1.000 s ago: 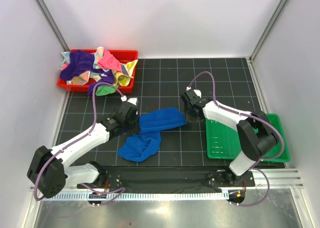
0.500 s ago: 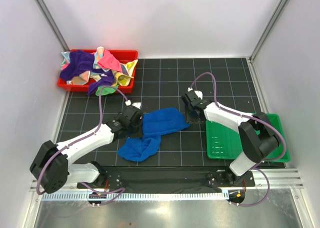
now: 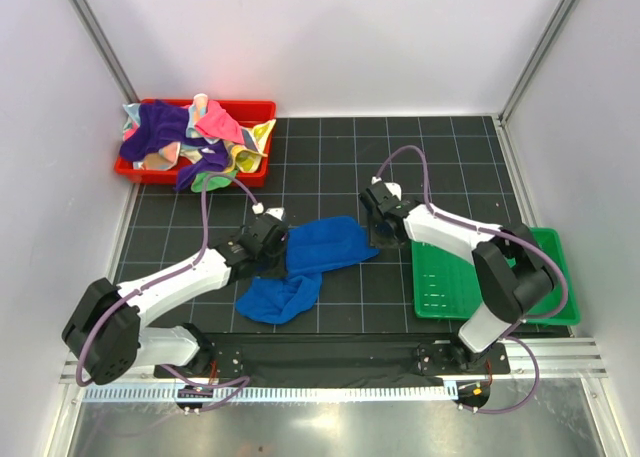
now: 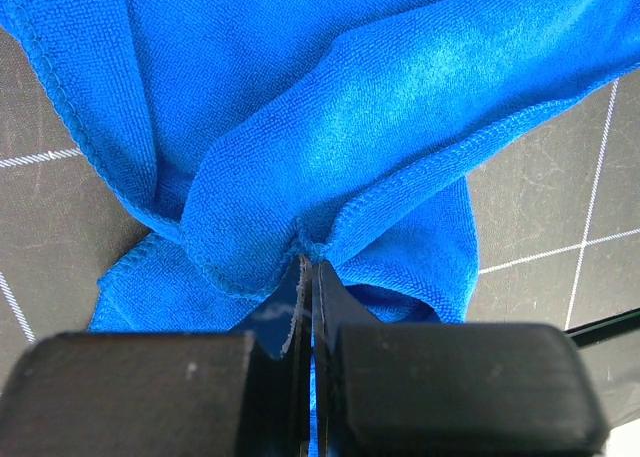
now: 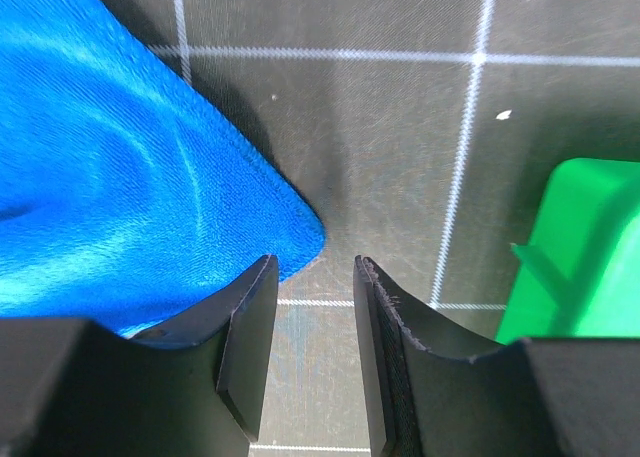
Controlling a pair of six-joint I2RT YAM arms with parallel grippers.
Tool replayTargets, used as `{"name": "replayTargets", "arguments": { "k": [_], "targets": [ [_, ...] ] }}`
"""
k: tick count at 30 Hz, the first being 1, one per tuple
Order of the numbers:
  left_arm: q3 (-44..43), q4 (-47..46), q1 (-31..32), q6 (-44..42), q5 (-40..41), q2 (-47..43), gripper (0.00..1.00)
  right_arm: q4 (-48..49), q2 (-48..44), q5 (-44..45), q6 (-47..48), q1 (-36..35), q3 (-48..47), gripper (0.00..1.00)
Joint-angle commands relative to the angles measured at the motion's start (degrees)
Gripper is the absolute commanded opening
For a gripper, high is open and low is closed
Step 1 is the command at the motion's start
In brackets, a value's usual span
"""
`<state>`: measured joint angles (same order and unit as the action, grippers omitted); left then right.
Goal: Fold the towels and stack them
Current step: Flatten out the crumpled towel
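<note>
A royal blue towel lies rumpled on the black gridded mat, its lower part bunched toward the near edge. My left gripper is at the towel's left side, shut on a gathered fold of its hem. The blue cloth fans out beyond the tips. My right gripper hovers low at the towel's right corner, open with nothing between its fingers; the corner lies just ahead of the left finger. More towels, purple, pink and patterned, are heaped at the back left.
The heap sits in a red tray at the back left, with one cloth hanging over its front rim. A green tray stands at the right, close to my right arm; its edge shows right of the fingers. White walls enclose the mat.
My left gripper has moved right and slightly nearer, dragging the towel's left edge inward and bunching it. The right gripper has shifted slightly left at the towel's right corner.
</note>
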<state>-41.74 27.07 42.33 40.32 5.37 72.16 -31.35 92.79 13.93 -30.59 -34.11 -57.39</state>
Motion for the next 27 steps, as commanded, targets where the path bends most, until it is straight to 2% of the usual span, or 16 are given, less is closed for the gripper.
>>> {"name": "replayTargets", "arguments": {
  "k": [1,5,12,16,21,24,27],
  "targets": [
    [-0.1,-1.76,0.3,0.47,0.87,-0.88,0.0,0.42,2.12,-0.22,-0.96,-0.78,-0.97,0.43],
    [-0.19,-1.76,0.39,0.38,0.87,-1.14,0.0,0.59,3.36,0.04,-1.23,-1.66,-0.97,0.47],
    [-0.45,-1.76,0.39,0.2,1.05,-1.32,0.0,1.12,5.9,1.27,-1.58,-2.19,-1.94,0.46],
    [-0.45,-1.76,0.39,0.2,1.14,-1.67,0.0,1.91,6.87,0.4,-1.49,-2.28,-1.77,0.34],
    [-1.76,-1.23,0.39,-0.06,2.37,-2.64,0.0,2.53,5.91,-0.66,-1.67,-2.37,-1.32,0.08],
    [-3.17,-0.27,0.48,-0.5,4.12,-3.52,0.0,1.3,2.94,-0.23,-1.67,-2.28,-2.46,0.01],
    [-6.68,1.67,0.39,-1.82,6.14,-4.75,0.0,-0.98,-0.23,0.92,-1.58,-2.28,-4.83,0.01]
  ]
}}
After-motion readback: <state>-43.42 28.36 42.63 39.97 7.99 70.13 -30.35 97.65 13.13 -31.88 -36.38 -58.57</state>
